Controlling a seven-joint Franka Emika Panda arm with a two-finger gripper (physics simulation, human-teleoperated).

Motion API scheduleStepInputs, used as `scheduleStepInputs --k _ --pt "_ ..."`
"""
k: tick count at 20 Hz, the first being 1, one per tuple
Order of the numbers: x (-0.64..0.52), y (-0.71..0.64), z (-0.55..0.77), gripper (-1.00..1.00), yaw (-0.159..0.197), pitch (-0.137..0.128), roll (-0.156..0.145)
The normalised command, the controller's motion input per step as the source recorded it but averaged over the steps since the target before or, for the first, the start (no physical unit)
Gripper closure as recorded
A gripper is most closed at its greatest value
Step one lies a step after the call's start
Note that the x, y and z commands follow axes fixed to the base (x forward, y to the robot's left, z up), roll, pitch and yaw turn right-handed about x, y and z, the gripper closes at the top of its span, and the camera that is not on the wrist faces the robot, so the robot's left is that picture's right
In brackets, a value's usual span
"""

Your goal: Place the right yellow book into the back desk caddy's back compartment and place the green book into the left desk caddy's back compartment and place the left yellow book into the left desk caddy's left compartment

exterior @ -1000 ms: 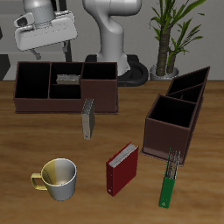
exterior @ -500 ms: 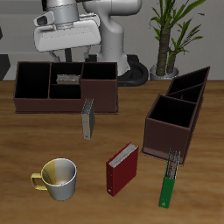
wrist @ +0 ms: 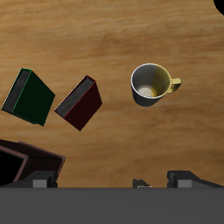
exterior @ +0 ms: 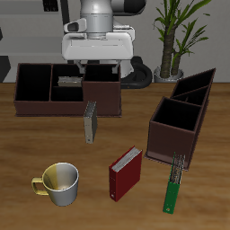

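Gripper [exterior: 97,56]: upper centre, above back caddy [exterior: 67,87]; fingers apart. One yellow book [exterior: 70,82] lies inside. Likely next: reach green book [exterior: 172,190], lower right.

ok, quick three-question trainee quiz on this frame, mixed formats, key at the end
1. True or false: the green book is already inside the left desk caddy.
2. What lies on the table between the mug and the green book? A) the red book B) a plate C) a bowl
3. Fill in: the left yellow book stands on edge at the front wall of the ____ desk caddy.

Key:
1. False. It is on the table just outside that caddy.
2. A.
3. back, meaning the back desk caddy.
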Motion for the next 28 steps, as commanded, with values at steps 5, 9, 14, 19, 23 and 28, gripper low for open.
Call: scheduleStepInputs --k 5,9,14,19,23,28 --pt "0.30 0.55 -0.09 -1.00 -0.045 0.007 -0.018" --pt "0.34 0.80 -0.06 -1.00 -0.026 -0.017 0.003" --pt "0.37 0.63 -0.14 -1.00 -0.002 0.014 0.017" --pt "0.33 0.59 -0.05 -1.00 0.000 -0.027 -0.001" --pt "0.29 0.35 -0.15 -1.00 0.016 -0.018 0.014" --pt "0.39 0.36 -0.31 -1.00 -0.039 0.026 -0.021"
